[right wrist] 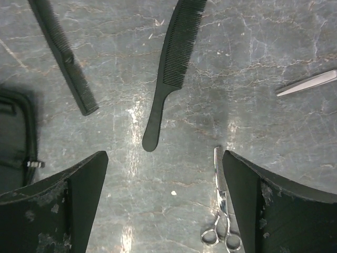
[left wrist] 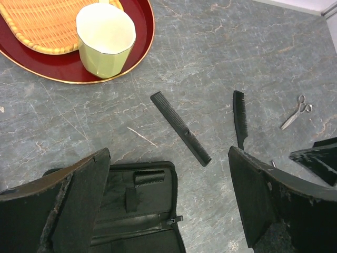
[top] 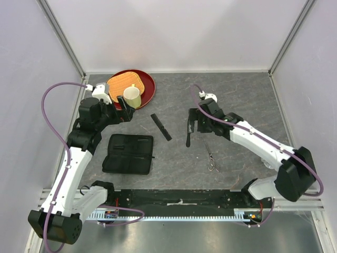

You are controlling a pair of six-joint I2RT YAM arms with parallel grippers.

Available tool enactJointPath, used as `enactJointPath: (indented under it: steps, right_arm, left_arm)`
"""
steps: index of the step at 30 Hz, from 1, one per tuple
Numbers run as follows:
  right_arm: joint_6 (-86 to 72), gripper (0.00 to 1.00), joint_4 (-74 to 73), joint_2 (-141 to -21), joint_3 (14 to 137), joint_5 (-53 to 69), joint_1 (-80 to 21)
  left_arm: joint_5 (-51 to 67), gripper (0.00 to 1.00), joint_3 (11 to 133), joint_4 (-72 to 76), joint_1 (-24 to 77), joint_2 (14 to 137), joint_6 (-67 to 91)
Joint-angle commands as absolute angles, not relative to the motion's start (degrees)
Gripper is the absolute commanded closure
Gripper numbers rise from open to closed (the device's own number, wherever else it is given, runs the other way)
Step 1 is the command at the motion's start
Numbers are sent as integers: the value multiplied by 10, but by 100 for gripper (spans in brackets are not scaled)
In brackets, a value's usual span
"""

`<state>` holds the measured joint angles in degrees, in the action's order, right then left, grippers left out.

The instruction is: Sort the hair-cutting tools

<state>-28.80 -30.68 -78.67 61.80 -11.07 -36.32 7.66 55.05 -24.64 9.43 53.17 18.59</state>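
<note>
Now: left gripper (left wrist: 168,153) and right gripper (right wrist: 164,158) both released, empty. Handled comb (right wrist: 171,63) lies past the straight comb (right wrist: 63,58) from the zip case (top: 129,154). I fear a flat pinch skids it into the nearer scissors (right wrist: 221,211).

overhead; wrist close-ups sharing straight comb (left wrist: 180,128)

The table (right wrist: 274,42) looks like grey marbled stone, smooth with a dull sheen. The straight comb (left wrist: 180,128) and the handled comb (right wrist: 174,63) are matt black plastic. The scissors (right wrist: 219,174) and the second pair (right wrist: 308,83) are bright polished metal. The case (left wrist: 137,211) is black cloth. The tray (left wrist: 52,66) is glossy red, gold-edged; its mat (left wrist: 42,21) is woven cane, the cup (left wrist: 102,60) glazed. On the right gripper (right wrist: 164,155), the fingers (right wrist: 73,205) are scuffed matt black
</note>
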Motion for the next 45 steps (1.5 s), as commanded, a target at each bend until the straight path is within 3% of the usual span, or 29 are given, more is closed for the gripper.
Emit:
enactJointPath:
  steps: [1,15,24,45]
  right_arm:
    - [-365,4,-300,-846,624,-195,-397]
    - [-416,31,-298,-1010,686,-211,-446]
    - [-408,41,-301,-1059,715,-241,-446]
    - [-403,52,-301,-1097,693,-201,-424]
  left_arm:
    - [91,1,542,-213,91,519,192]
    - [97,2,533,-213,91,512,187]
    - [96,3,529,-212,91,509,184]
    - [89,3,529,-214,91,509,181]
